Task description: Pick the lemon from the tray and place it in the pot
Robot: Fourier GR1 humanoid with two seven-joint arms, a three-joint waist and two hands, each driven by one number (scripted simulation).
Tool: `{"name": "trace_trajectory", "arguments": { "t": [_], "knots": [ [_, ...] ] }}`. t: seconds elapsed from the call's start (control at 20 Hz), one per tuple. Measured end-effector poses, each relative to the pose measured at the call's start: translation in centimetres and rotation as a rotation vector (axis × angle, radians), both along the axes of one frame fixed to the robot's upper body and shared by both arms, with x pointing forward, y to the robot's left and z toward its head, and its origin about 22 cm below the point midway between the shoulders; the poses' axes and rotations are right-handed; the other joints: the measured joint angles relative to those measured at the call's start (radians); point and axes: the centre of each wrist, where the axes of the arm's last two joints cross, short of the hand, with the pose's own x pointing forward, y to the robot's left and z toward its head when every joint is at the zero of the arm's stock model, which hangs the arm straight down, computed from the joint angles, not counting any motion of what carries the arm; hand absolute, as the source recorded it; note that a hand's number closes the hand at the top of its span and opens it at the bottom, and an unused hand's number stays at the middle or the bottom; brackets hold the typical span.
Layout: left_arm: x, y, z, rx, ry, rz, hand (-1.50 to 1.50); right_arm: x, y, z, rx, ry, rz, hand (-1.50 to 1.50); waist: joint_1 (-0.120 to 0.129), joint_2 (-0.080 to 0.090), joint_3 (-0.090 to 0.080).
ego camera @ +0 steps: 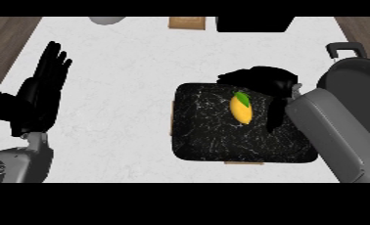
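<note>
Right hand (266,83) hovering over the far right corner of the tray (209,141), fingers curled downward just beside the lemon (241,107) — not closed on it, a sliver of dark tray showing between fruit and thumb. Nothing held. Whether any fingertip brushes the lemon's leaf end, hard to tell against the black surface. Grey right forearm slanting in from the lower right across the tray's edge.

Lemon lying near the tray's middle, slightly toward the far side, long axis pointing away from the robot, green leaf at its far end. Tray dark and marbled, set on the white counter (123,87). Pot (347,79) at the right edge, only partly in view, black handle at its far side — near the tray, beyond the forearm.

Risks from here, as a judgement: fingers closing off-centre and rolling the rounded lemon away across the tray; a pinch near the tapered tip slipping; the forearm knocking the pot on the carry, given how close they sit.

Left hand (43,89) resting open at the left, fingers up, well apart from everything.
</note>
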Motion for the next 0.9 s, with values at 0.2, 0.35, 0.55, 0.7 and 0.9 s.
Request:
{"name": "trace_trajectory", "arguments": {
  "t": [0.2, 0.35, 0.55, 0.7, 0.9],
  "knots": [
    [-0.1, -0.5, 0.0, -0.001, 0.004, -0.003, 0.0, 0.5, -0.3, -1.0, -0.004, 0.002, 0.001, -1.5, 0.002, 0.001, 0.0],
    [0.2, -0.2, 0.1, -0.003, 0.0, -0.007, 0.0, 0.6, -0.5, -1.2, 0.0, 0.0, 0.003, -1.5, 0.001, 0.0, 0.0],
    [-0.1, -0.1, 0.4, -0.001, 0.001, -0.009, 0.0, 0.0, -0.1, -2.8, -0.014, -0.007, -0.003, -1.5, 0.001, 0.0, 0.0],
    [0.3, 0.3, 0.5, 0.001, 0.001, -0.005, 0.0, 0.4, 0.5, -3.7, -0.033, -0.008, -0.016, -1.5, 0.001, 0.001, 0.0],
    [0.1, 0.3, 0.3, 0.001, 0.004, -0.008, 0.0, 0.7, 0.6, -4.7, -0.034, 0.0, -0.024, 1.5, 0.002, 0.001, 0.0]
  ]
}}
